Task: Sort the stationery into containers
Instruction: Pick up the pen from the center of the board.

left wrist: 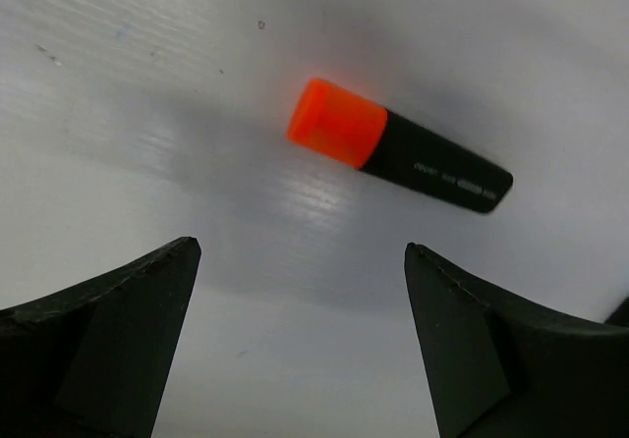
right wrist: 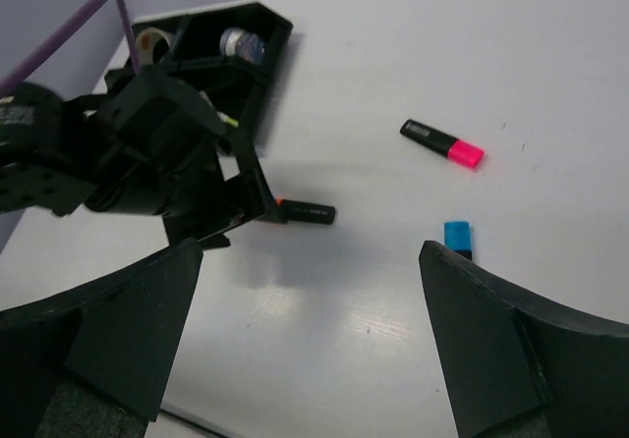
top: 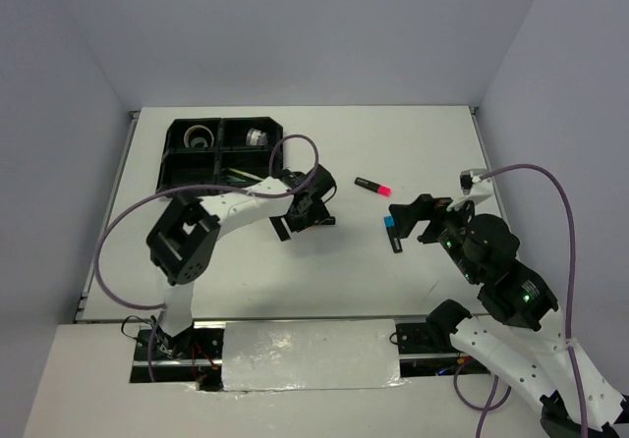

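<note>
left claw (left wrist: 302, 249) wide open, empty, orange marker (left wrist: 398, 153) just ahead on the surface (left wrist: 128, 104), right claw (right wrist: 312, 248) wide open too, empty

The white table (top: 413, 143) carries a black four-compartment tray (top: 182, 170) in its far left area. Three black markers lie flat on the bare surface, each apart from the others: the pink-ended marker (top: 372, 186) right of the tray, the blue-ended marker (top: 393, 230) closer to the near edge, and the orange-ended marker (left wrist: 398, 145) near the tray's near right corner.
</note>
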